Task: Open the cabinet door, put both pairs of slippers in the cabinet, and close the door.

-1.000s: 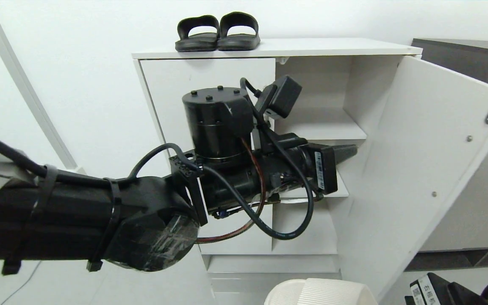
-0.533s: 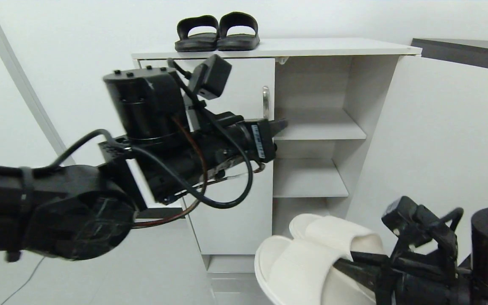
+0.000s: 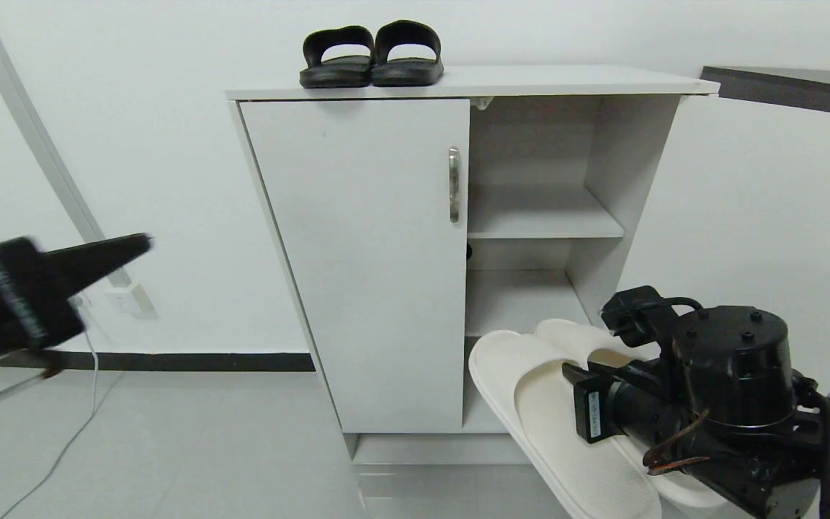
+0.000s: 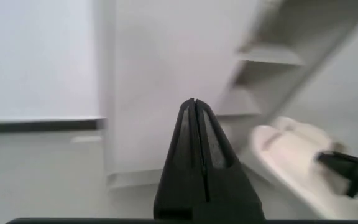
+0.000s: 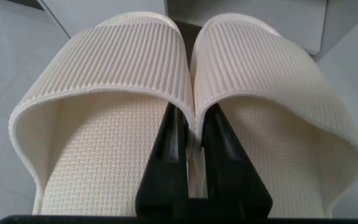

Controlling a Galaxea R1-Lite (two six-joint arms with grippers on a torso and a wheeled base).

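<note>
cabinet [image 3: 357, 252] open, black slippers [image 3: 372, 58] atop; right end effector [image 5: 192, 130] pinches white slippers [image 5: 104, 87]; left end effector [image 4: 194, 107] closed.

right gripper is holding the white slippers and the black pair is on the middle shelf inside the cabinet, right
No: the head view shows the black pair on top of the cabinet, not inside. The right gripper does hold the white slippers.

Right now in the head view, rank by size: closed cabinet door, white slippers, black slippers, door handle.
closed cabinet door
white slippers
black slippers
door handle
The white slippers are nearer, so that ranking is unsure.
</note>
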